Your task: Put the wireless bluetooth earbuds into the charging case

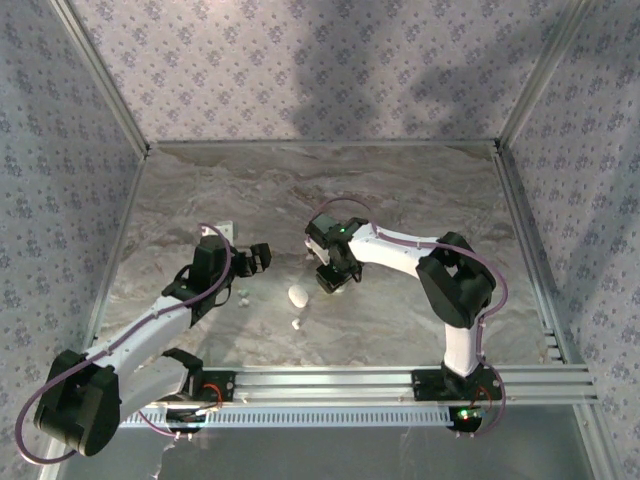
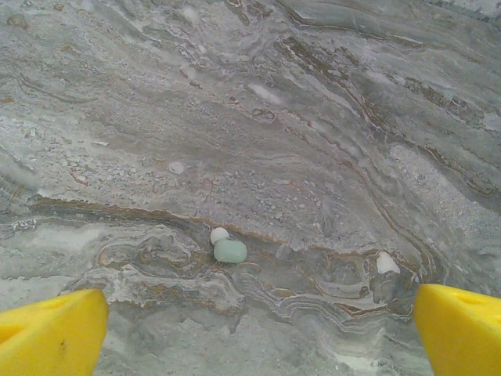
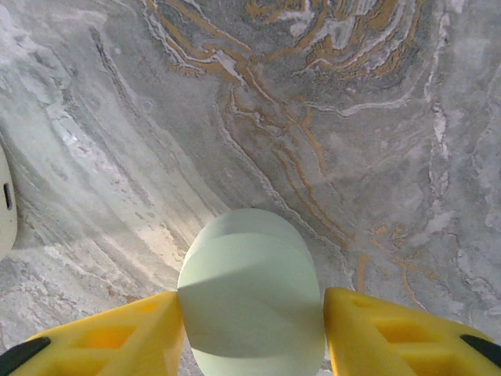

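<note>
The marbled table [image 1: 420,200] is boxed in by papered walls. In the top view a white case [image 1: 298,296] lies at centre, with a tiny whitish earbud [image 1: 296,324] just below it. Both sit lower left of the right gripper [image 1: 335,278], which pinches a smooth pale green case [image 3: 250,274]. Further left, the left gripper [image 1: 258,258] is spread wide.

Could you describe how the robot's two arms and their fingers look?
The left arm and right arm have white links with black joints. A thin purple cable loops along each. A small green light glows on the right arm. The fingers are bright yellow.
</note>
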Motion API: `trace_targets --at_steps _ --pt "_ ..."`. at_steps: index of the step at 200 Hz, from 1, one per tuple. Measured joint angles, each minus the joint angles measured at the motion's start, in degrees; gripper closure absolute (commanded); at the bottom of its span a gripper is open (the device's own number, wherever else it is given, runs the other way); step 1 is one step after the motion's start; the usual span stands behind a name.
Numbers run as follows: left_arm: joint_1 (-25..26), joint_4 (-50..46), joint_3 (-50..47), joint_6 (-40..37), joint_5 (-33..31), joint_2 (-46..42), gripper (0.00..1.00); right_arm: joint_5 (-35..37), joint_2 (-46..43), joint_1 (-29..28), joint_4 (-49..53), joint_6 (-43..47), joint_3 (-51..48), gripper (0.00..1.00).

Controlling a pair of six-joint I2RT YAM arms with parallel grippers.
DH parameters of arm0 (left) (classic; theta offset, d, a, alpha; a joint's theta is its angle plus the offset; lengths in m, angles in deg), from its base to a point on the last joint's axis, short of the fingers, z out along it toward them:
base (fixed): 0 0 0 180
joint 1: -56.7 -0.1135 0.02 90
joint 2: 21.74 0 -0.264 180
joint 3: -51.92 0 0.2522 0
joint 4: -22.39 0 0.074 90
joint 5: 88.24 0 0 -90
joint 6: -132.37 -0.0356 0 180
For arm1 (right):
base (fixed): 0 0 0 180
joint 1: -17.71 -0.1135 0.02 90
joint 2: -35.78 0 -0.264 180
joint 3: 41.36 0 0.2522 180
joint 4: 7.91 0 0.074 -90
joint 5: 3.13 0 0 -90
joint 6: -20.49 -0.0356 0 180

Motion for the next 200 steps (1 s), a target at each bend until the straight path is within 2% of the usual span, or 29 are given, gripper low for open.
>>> trace_targets --at_steps 46,73,106,200 --pt "0.0 0.0 0.0 0.0 0.0 0.0 0.00 -0.4 0.0 0.3 0.0 0.0 0.0 0.52" --pt "0.0 0.1 0.0 0.0 0.5 0.0 0.00 -0.6 0.0 0.4 -0.1 -0.1 -0.2 0.48" --pt "0.0 0.6 0.0 0.0 0.9 0.0 0.00 -1.0 0.0 1.0 -0.2 -0.1 -1.7 0.58" --pt "0.3 1.0 0.0 0.0 2.5 0.0 0.00 -3.2 -1.7 3.0 -1.5 -1.4 -3.5 0.59"
